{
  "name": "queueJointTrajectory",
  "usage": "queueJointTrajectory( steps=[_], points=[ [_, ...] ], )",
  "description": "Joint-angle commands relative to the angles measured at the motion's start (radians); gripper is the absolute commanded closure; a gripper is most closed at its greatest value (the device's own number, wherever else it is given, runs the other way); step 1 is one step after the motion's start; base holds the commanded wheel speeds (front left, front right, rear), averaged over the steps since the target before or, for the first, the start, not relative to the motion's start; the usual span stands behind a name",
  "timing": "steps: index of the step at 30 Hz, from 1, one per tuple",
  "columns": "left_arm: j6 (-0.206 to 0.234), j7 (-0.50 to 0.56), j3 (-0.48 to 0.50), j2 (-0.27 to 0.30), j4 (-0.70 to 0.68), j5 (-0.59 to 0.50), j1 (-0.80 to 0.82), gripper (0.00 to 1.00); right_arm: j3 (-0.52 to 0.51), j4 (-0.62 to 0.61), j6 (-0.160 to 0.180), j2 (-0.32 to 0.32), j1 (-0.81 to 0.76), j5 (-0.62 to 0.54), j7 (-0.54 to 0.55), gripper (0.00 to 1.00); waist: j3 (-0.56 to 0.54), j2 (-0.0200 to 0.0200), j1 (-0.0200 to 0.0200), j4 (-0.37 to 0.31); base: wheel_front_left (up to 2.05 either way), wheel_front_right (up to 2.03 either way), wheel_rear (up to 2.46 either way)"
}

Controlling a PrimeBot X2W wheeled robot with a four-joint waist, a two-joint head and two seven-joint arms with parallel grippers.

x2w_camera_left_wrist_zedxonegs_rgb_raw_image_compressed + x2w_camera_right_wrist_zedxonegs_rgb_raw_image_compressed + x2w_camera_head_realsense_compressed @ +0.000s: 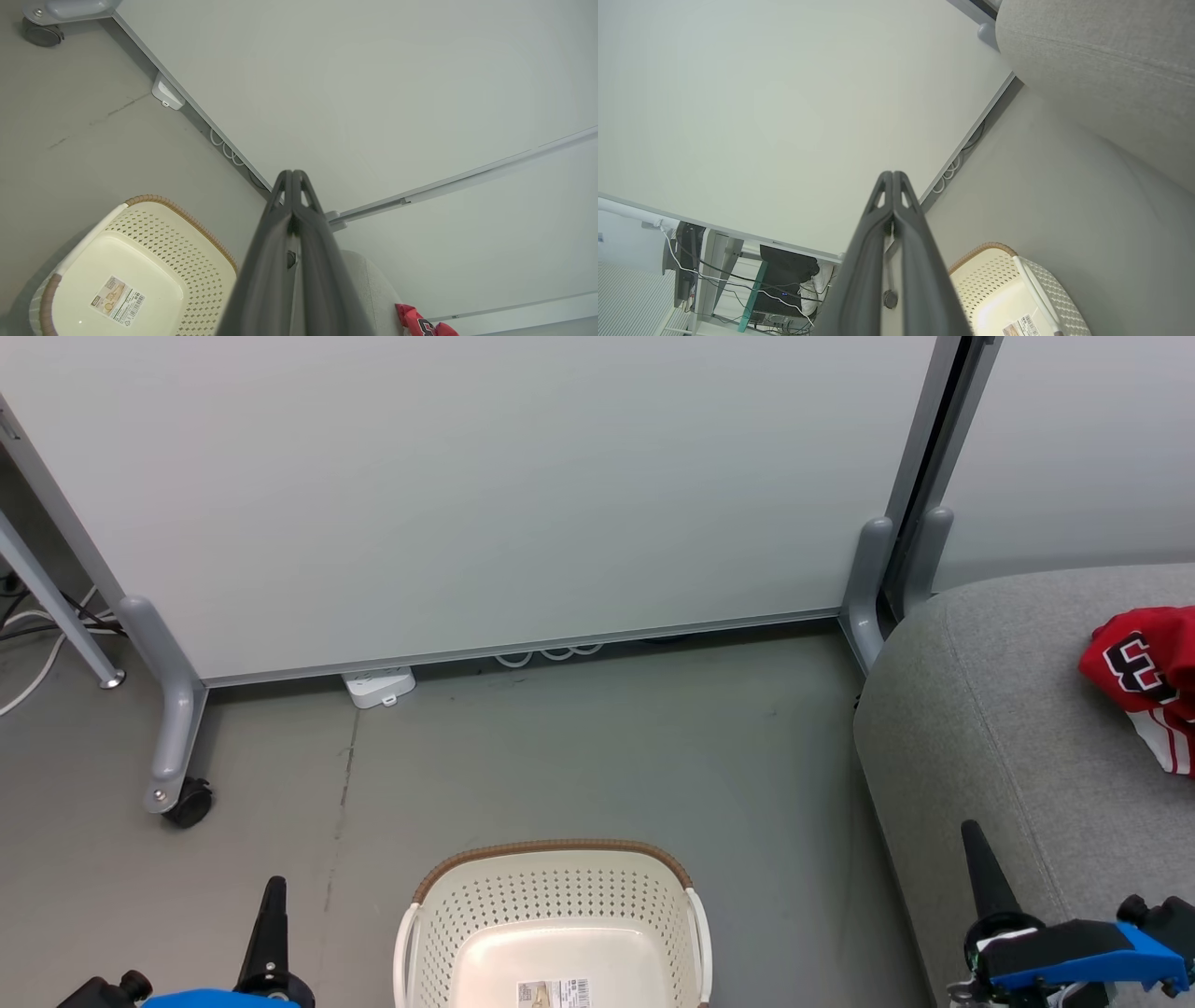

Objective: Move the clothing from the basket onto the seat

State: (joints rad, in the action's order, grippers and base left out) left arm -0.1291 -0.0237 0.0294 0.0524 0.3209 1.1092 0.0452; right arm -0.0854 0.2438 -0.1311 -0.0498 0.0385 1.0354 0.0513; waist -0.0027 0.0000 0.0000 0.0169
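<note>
Two grippers, the left gripper (274,896) and the right gripper (976,845), are seen pinched fully shut with nothing held. No red is seen in the basket (560,847) at near centre, just a bare bottom and a sticker (553,994). The clothing (1144,677) is bunched on the seat (990,709), far right. Job looks basically done imo. Arms are best parked low, away from the cushion edge, so nothing gets dragged off.
</note>
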Motion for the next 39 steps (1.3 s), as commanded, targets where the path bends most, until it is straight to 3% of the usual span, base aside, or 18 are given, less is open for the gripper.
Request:
queueJointTrajectory(
  steps=[1,39],
  points=[
    [-0.001,0.006,0.01,0.004,-0.015,0.023,0.026,1.0,-0.003,-0.008,0.0,-0.001,0.025,0.03,0.004,1.0,0.0,0.0,0.0,0.0,0.0,0.0,0.0],
    [-0.002,0.094,0.06,0.001,-0.057,0.336,0.055,1.0,-0.02,-0.003,0.0,-0.001,0.06,0.387,0.043,1.0,0.003,0.0,0.0,-0.01,0.0,0.0,0.0]
  ],
)
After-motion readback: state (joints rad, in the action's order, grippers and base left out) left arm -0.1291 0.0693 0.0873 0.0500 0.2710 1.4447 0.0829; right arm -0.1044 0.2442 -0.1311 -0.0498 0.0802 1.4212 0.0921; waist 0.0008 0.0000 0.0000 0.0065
